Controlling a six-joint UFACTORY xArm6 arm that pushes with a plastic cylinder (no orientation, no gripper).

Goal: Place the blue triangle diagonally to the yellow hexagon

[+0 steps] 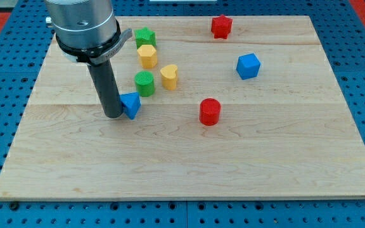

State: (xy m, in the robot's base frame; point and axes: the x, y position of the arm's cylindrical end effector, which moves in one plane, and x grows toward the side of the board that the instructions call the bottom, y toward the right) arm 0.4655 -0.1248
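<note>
The blue triangle (131, 104) lies on the wooden board left of the middle. My tip (113, 114) stands right against its left side, touching it. The yellow hexagon (147, 56) sits toward the view's top, above and a little right of the triangle, with a green cylinder (144, 83) between the two.
A green star (145, 37) sits just above the yellow hexagon. A yellow heart-like block (169, 76) lies right of the green cylinder. A red cylinder (210, 111) is at the middle, a blue cube (248, 66) at the right, a red star (221, 26) at the top.
</note>
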